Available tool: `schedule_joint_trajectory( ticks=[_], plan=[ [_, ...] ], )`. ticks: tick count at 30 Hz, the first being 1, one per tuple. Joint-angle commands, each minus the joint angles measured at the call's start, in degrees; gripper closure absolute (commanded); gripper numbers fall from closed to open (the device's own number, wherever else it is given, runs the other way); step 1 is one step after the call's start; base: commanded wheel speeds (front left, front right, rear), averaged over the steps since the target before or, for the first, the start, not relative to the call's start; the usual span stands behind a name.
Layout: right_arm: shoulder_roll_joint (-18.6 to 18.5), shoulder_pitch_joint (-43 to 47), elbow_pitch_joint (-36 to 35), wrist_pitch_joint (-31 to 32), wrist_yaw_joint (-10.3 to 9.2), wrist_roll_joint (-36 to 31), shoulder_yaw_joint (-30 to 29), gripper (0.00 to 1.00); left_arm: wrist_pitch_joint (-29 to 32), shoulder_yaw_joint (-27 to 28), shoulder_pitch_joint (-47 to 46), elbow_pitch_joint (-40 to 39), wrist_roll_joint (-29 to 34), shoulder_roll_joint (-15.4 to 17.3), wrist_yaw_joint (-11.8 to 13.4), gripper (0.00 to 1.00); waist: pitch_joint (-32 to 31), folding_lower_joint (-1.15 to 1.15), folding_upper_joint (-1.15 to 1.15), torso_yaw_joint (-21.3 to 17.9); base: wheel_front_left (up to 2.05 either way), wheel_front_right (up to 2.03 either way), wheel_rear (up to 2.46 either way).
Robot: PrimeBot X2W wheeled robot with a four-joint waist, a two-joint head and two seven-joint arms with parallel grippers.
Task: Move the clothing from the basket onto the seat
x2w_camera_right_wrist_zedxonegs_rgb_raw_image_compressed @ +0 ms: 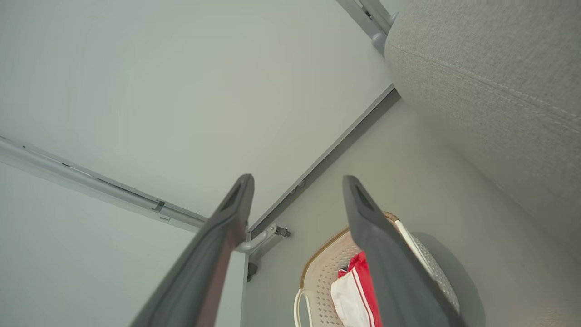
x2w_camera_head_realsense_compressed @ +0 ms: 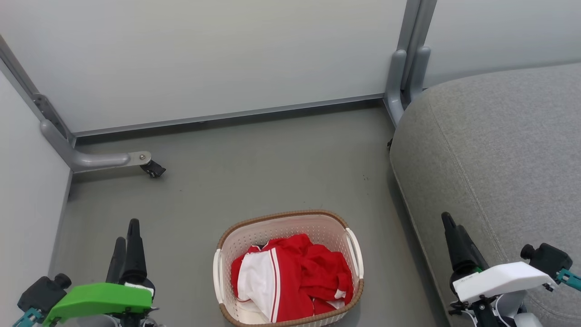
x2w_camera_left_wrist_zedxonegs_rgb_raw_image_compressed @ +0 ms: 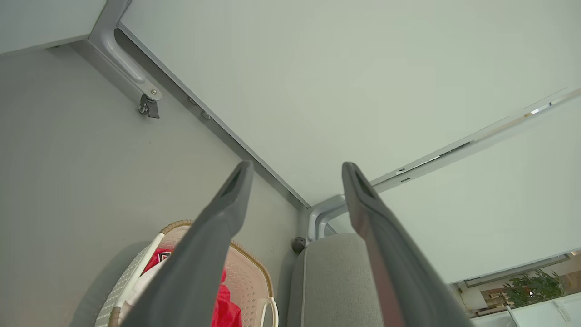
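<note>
The cream perforated basket [x2w_camera_head_realsense_compressed: 317, 227] with a brown rim stands on the floor, low in the middle of the head view. Red clothing [x2w_camera_head_realsense_compressed: 313, 272] with white panels lies crumpled inside it. The grey seat [x2w_camera_head_realsense_compressed: 499, 159] rises just right of the basket. My left gripper [x2w_camera_head_realsense_compressed: 126, 231] hangs open to the basket's left, holding nothing. My right gripper [x2w_camera_head_realsense_compressed: 449, 222] is open over the seat's left edge, also holding nothing. In the left wrist view the open left gripper [x2w_camera_left_wrist_zedxonegs_rgb_raw_image_compressed: 297, 166] frames the basket [x2w_camera_left_wrist_zedxonegs_rgb_raw_image_compressed: 247, 281], clothing [x2w_camera_left_wrist_zedxonegs_rgb_raw_image_compressed: 227, 309] and seat [x2w_camera_left_wrist_zedxonegs_rgb_raw_image_compressed: 331, 281]. The right gripper [x2w_camera_right_wrist_zedxonegs_rgb_raw_image_compressed: 297, 180] looks past the basket [x2w_camera_right_wrist_zedxonegs_rgb_raw_image_compressed: 322, 268], clothing [x2w_camera_right_wrist_zedxonegs_rgb_raw_image_compressed: 352, 295] and seat [x2w_camera_right_wrist_zedxonegs_rgb_raw_image_compressed: 490, 91].
Pale partition walls close off the back and left. A grey metal foot with a black caster [x2w_camera_head_realsense_compressed: 152, 169] juts from the left corner, and a grey post [x2w_camera_head_realsense_compressed: 404, 77] stands by the seat's far corner. Grey floor [x2w_camera_head_realsense_compressed: 254, 172] lies between basket and wall.
</note>
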Motion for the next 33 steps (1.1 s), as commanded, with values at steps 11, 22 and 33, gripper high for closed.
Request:
schedule_joint_trajectory(
  ticks=[11, 22, 33],
  plan=[
    [-0.5, 0.8, -2.2, -2.6, 0.02, -11.8, 2.9, 0.00, -2.5, -2.2, 1.7, -2.7, 11.6, 0.4, 2.7, 0.00, -0.2, 0.00, 0.00, -0.1, 0.00, 0.00, 0.00],
    [-0.5, 1.9, -3.1, -4.6, 0.02, -20.2, 4.8, 0.00, -4.4, -4.1, 2.7, -4.5, 21.3, 0.4, 4.6, 0.00, -0.4, 0.00, 0.00, -0.1, 0.00, 0.00, 0.00],
    [-0.6, 2.4, -3.7, -6.3, 0.02, -26.9, 5.8, 0.00, -6.1, -5.2, 3.8, -5.3, 28.7, 0.5, 5.8, 0.00, -0.8, 0.00, 0.00, -0.2, 0.00, 0.00, 0.00]
  ],
)
